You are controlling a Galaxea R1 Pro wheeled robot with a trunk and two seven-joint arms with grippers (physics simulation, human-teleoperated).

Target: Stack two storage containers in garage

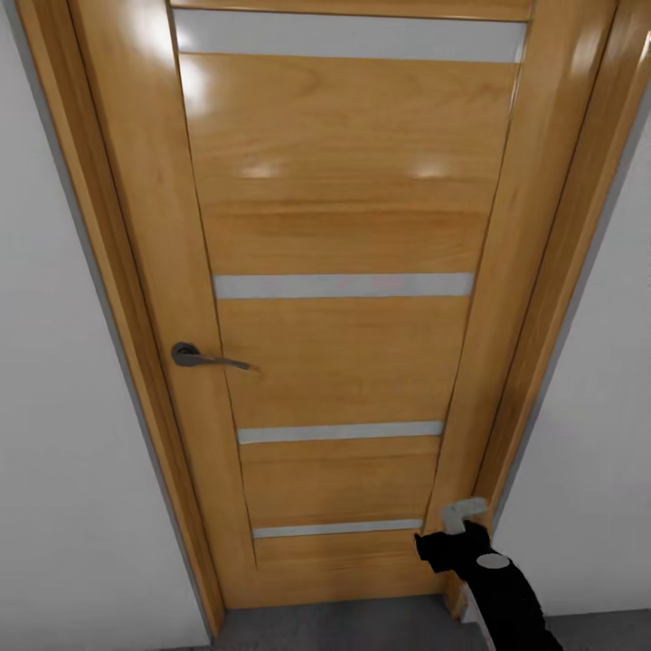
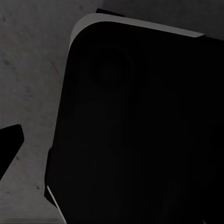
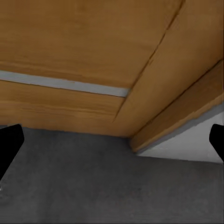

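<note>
The two storage containers are out of view. I face a shut wooden panel door (image 1: pixel 344 235) with grey strips and a dark lever handle (image 1: pixel 194 355) on its left side. My right arm (image 1: pixel 493 579) reaches low toward the door's bottom right corner. In the right wrist view, my right gripper (image 3: pixel 112 144) is open, its black fingertips (image 3: pixel 9 144) far apart with nothing between them, over dark grey floor (image 3: pixel 93 186) at the door's foot. In the left wrist view, one fingertip (image 2: pixel 10 142) of my left gripper sits at the edge, beside a big black rounded body (image 2: pixel 135 130).
White walls (image 1: pixel 63 452) flank the wooden door frame (image 1: pixel 136 362) on both sides. A strip of dark grey speckled floor (image 1: pixel 344 624) lies in front of the door. The frame's lower corner (image 3: pixel 177 126) meets the white wall close ahead of my right gripper.
</note>
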